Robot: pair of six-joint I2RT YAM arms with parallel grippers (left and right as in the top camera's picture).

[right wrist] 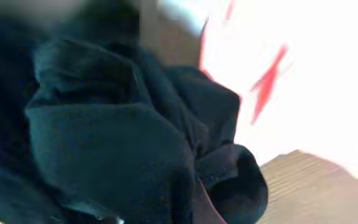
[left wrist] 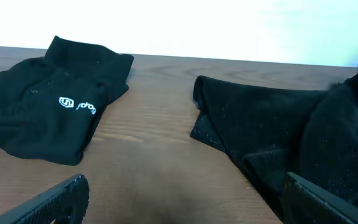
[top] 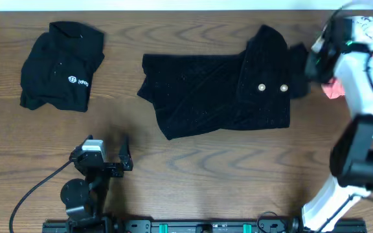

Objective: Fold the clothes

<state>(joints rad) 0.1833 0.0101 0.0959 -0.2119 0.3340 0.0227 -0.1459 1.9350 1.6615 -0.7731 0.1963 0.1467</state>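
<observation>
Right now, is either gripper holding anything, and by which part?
Left gripper: open, empty. Right gripper is at the black garment's right end, fabric bunched there, held between its fingers.

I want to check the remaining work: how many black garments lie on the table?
2. The folded garment, with a white logo, lies at far left; the spread garment lies in the middle. The right arm may hide more.

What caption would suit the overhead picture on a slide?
Folded black shirt at left, dark garment spread at centre, right claw at its buttoned end.
</observation>
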